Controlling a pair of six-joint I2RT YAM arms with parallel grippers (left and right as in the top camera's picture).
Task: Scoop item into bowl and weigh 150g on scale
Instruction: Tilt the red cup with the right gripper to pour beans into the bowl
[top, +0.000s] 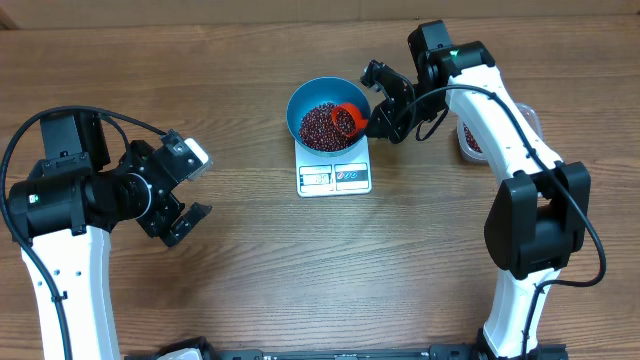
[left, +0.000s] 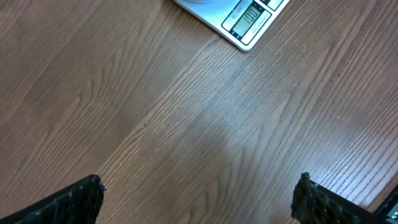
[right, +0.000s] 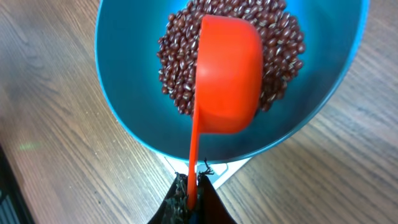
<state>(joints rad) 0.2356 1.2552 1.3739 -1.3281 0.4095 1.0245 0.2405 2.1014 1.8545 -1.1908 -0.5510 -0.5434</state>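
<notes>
scoop (right: 227, 74): we see smooth red plastic, handle 6 o'clock, cup 12, over beans (right: 177, 68)
right gripper (right: 191, 199): clamps scoop
left gripper (top: 203, 185): wide, empty

Brown wood-grain table (top: 300, 290) under soft even light, paler tan strip (top: 200, 8) along its far edge

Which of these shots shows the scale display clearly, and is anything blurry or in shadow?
Left wrist view: the scale display is crisp, digits visible, no glare. Overhead view: display too small to read. Right wrist view: red scoop and beans sharp; right pincer dark and soft at the bottom edge.
</notes>
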